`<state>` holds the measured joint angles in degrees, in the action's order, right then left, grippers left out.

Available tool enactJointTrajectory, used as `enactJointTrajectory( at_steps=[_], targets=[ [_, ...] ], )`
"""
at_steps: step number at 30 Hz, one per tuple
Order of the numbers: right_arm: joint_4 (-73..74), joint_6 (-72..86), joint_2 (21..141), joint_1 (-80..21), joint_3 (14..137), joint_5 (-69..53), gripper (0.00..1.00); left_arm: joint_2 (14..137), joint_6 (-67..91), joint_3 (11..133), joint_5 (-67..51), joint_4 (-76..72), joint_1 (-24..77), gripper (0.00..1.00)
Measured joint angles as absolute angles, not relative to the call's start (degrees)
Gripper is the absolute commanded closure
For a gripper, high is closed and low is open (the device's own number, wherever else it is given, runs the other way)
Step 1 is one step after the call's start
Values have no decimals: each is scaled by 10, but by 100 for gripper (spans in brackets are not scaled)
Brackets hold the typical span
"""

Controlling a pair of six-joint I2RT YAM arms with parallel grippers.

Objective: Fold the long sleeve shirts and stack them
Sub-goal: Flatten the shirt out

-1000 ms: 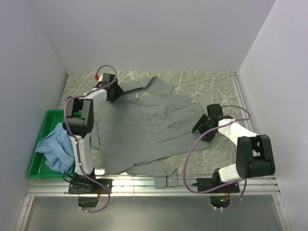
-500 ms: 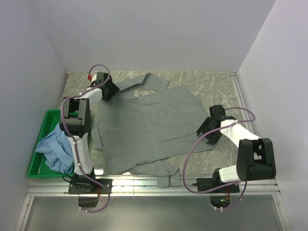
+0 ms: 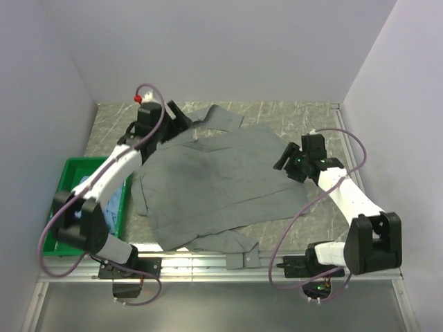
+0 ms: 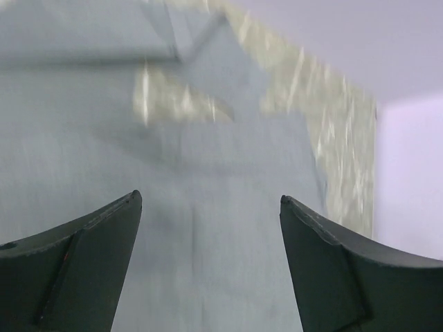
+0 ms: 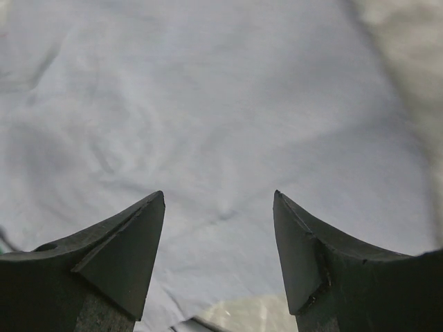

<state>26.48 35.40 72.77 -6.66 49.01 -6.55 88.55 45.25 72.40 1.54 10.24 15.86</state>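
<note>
1. Grey-green shirt [image 3: 214, 183] lies spread flat on the marble table [image 3: 311, 117].
2. Left gripper [image 4: 208, 200] hovers above its far left corner, jaws spread, empty.
3. Right gripper [image 5: 218, 197] hovers over its right edge, jaws apart, empty.

The left arm stretches toward the far left corner of the tabletop [image 3: 304, 117], the left pincer [image 3: 174, 116] with jaws spread wide, nothing between them. The right arm reaches inward from the right edge, the right pincer [image 3: 282, 158] likewise parted and empty.
</note>
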Motion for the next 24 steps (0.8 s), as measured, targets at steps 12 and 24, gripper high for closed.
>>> enactJointTrajectory(
  at_steps=[12, 24],
  targets=[
    [138, 351, 903, -81, 526, -117, 30, 705, 486, 375, 43, 188, 194, 15],
    [101, 394, 975, -23, 528, -129, 30, 735, 529, 341, 54, 184, 156, 14]
  ],
)
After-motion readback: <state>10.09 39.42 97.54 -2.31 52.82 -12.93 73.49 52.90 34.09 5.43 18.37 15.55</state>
